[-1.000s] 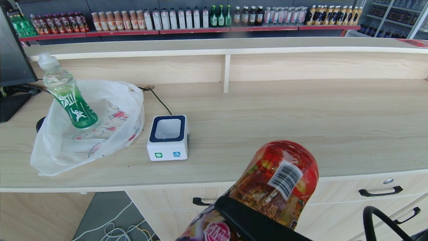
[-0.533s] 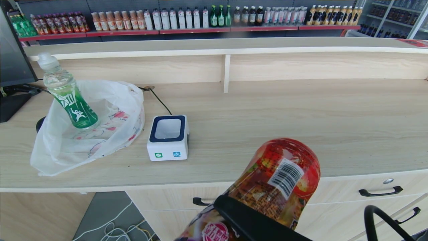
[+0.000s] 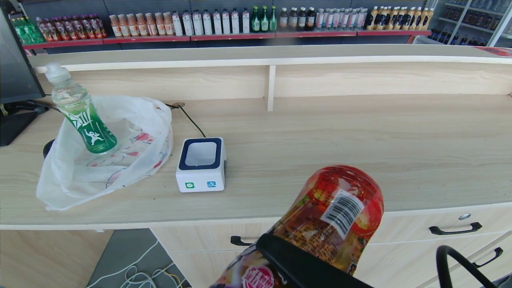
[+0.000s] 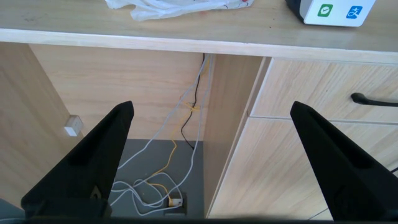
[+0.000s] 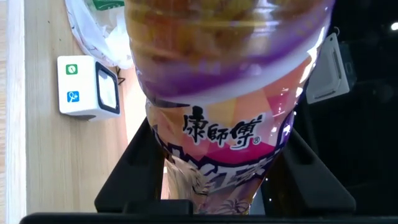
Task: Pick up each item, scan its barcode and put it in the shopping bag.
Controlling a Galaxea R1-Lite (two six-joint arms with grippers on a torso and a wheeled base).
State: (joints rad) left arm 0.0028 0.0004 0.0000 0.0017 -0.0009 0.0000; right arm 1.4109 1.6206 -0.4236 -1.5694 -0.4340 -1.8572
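Observation:
My right gripper is shut on a drink bottle with a red and orange label, held tilted in front of the counter's front edge with its barcode facing up. In the right wrist view the bottle sits between the gripper's black fingers. The white scanner with a dark blue rim stands on the counter, left of the bottle. A white shopping bag lies left of the scanner, and a green bottle stands in it. My left gripper hangs open and empty in front of the counter edge.
A dark monitor stands at the counter's far left. The scanner's cable runs back toward a raised wooden ledge. Drawers with black handles sit under the counter. Loose cables lie on the floor.
The held bottle has shifted very slightly up and to the right. Nothing else has moved.

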